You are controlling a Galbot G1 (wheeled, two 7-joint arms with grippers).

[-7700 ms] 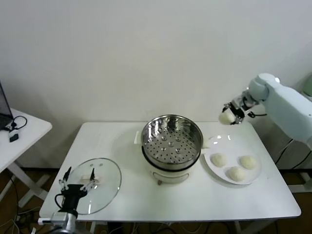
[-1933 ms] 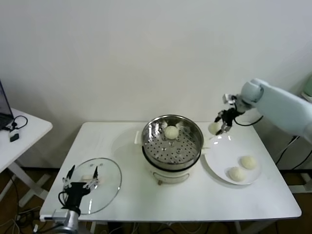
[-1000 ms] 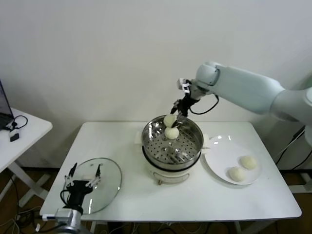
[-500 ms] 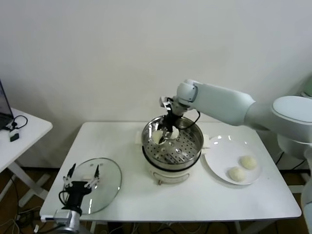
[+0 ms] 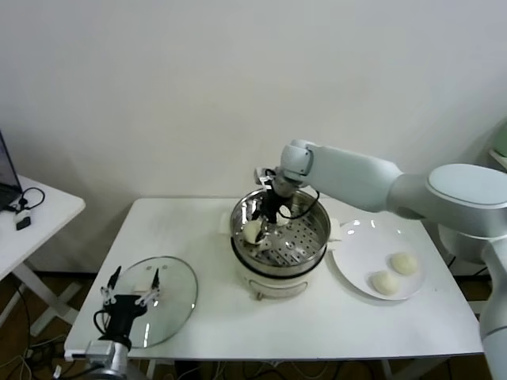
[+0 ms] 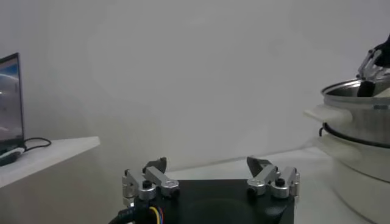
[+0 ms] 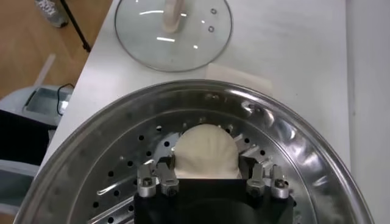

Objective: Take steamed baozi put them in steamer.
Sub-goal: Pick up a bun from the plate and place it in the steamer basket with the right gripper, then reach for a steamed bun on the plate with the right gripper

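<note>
The steamer [image 5: 319, 224] stands mid-table, a shiny pot with a perforated floor [image 7: 292, 146] on a cream base. My right gripper [image 5: 264, 222] reaches down inside it, opening around a cream-white baozi [image 5: 252, 231] at the pot's left side. In the right wrist view this baozi [image 7: 205, 151] sits low over the floor, with a finger at each of its sides. A second baozi [image 5: 283, 219] lies in the pot, partly hidden behind the gripper. Two more baozi [image 5: 404, 264] [image 5: 385, 282] rest on the white plate [image 5: 356, 247]. My left gripper [image 5: 131, 299] is parked open at the table's front left.
A round glass lid [image 5: 162, 293] lies flat at the front left, under the left gripper. It also shows beyond the pot [image 7: 173, 33]. A white handle juts from the steamer's side. A side table with a laptop [image 5: 6, 190] stands far left.
My right arm has carried the baozi from above the white plate down and leftward, deep into the pot. The left arm has stayed put.
</note>
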